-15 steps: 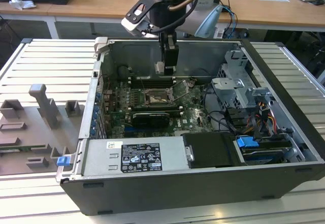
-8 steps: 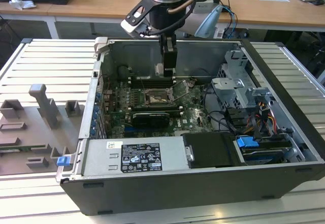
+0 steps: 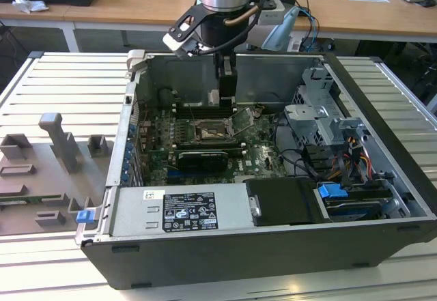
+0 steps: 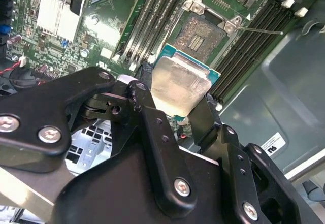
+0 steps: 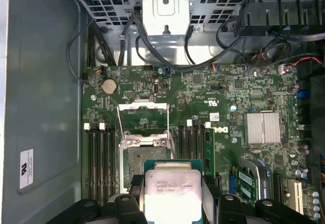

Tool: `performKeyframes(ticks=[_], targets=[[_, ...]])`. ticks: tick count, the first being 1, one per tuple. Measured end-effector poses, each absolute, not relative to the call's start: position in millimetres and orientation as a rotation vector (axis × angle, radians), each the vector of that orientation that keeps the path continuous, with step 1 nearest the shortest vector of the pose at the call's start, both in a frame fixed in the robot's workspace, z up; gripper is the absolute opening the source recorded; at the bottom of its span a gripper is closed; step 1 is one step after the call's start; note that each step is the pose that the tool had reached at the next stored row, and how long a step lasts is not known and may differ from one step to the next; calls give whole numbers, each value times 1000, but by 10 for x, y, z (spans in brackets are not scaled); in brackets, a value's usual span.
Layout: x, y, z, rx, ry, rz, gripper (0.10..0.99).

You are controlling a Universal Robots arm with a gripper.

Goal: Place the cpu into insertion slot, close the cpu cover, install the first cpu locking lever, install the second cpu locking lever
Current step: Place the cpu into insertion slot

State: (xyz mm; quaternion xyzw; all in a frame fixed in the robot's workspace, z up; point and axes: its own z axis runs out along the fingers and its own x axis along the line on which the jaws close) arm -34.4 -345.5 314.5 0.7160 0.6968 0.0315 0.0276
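Exterior view: bright, even room light from above. Slatted bench (image 3: 41,76) pale, near washed out. Computer case (image 3: 205,267) interior dimmer, shadowed.

Second wrist view: cpu (image 4: 177,84) top flares with glare, detail lost. Black end effector (image 4: 177,94) close to lens, slightly soft.

First wrist view: motherboard (image 5: 228,92) evenly lit, in focus. Nearest end effector parts dark, blurred.

Silver cpu (image 4: 180,84), green motherboard (image 5: 226,89)

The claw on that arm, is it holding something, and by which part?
Yes, the claw grips the cpu by two opposite edges, its flat silver face showing.
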Motion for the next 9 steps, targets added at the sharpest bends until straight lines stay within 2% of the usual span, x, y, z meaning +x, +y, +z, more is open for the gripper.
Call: performKeyframes(ticks=[9], targets=[[-344, -3455, 3108, 2211, 2152, 97, 537]])
